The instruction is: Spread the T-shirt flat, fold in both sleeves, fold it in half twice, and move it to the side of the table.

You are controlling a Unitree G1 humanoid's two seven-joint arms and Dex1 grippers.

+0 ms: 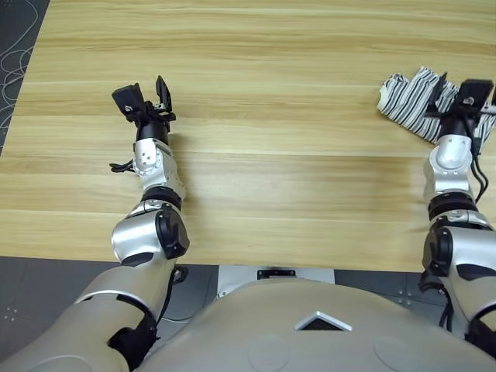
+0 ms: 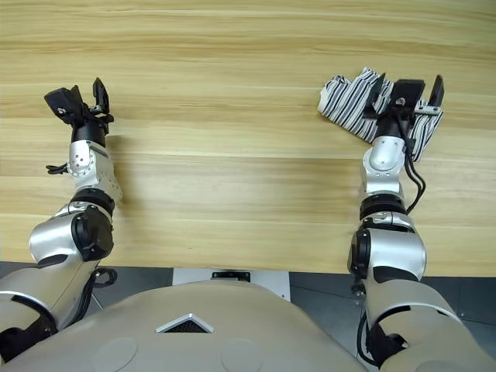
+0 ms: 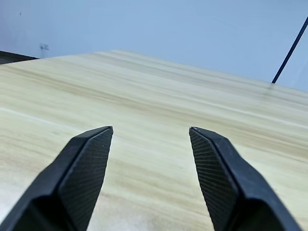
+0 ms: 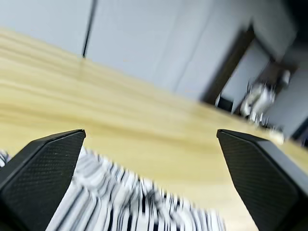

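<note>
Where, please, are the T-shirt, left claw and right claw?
T-shirt (image 2: 346, 101): right eye view, striped cloth.
left claw (image 3: 150, 130): left wrist view, between fingertips.
right claw (image 4: 150, 133): right wrist view, between fingertips.

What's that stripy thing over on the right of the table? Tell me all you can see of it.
It is the T-shirt, soft cloth in thin black and white stripes, folded into a small, slightly rumpled bundle. It lies on the wooden table, far to the robot's right. The right tool is open over its nearer part; whether it touches the cloth cannot be told.
</note>
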